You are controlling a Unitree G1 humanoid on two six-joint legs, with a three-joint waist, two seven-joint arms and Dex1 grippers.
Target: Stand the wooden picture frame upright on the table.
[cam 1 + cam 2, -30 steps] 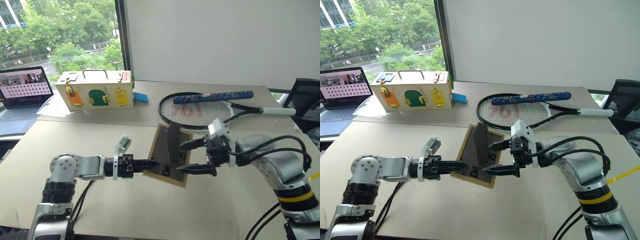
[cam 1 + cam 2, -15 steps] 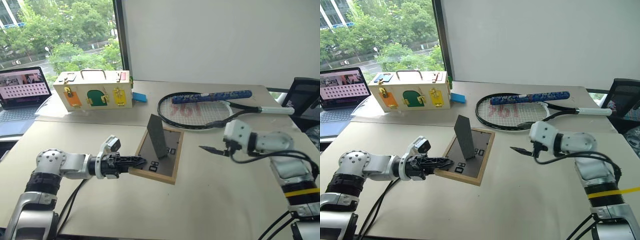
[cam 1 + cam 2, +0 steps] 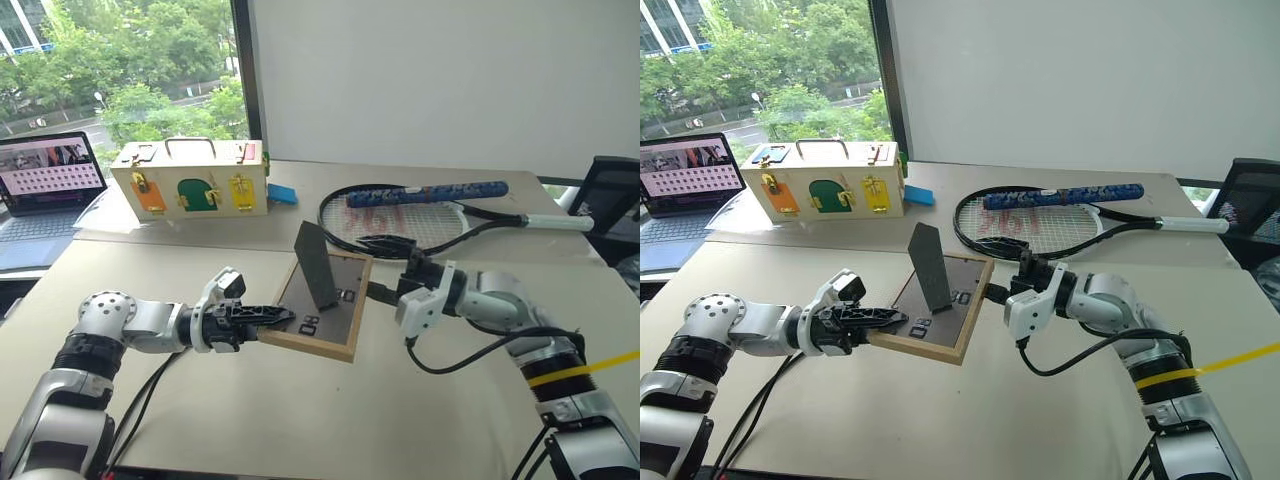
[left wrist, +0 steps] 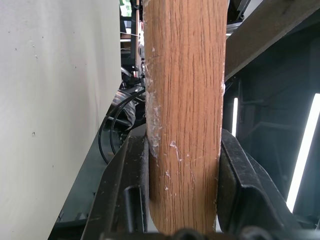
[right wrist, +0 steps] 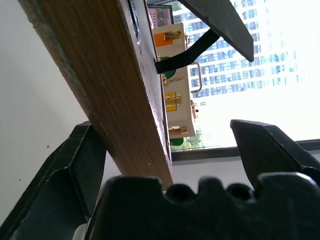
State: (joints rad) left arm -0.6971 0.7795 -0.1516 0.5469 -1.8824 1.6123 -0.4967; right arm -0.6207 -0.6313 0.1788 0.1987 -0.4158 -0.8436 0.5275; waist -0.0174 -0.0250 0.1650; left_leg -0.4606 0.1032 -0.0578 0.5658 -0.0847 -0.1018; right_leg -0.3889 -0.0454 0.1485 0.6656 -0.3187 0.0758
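Frame: small light-wood picture frame (image 3: 322, 306) with dark back up, tilted over big beige bench (image 3: 250, 420) | left claw (image 3: 270, 317) pinches its edge | right claw (image 3: 1000, 292) spread around other edge | risk: loose pinch, frame may slip, flop flat

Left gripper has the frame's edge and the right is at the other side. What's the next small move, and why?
Probably close the right gripper on the wooden picture frame. Its fingers straddle the right edge but one finger stands clear of the wood, while the left gripper already clamps the opposite edge. With the fold-out stand open, both can then tilt it up.
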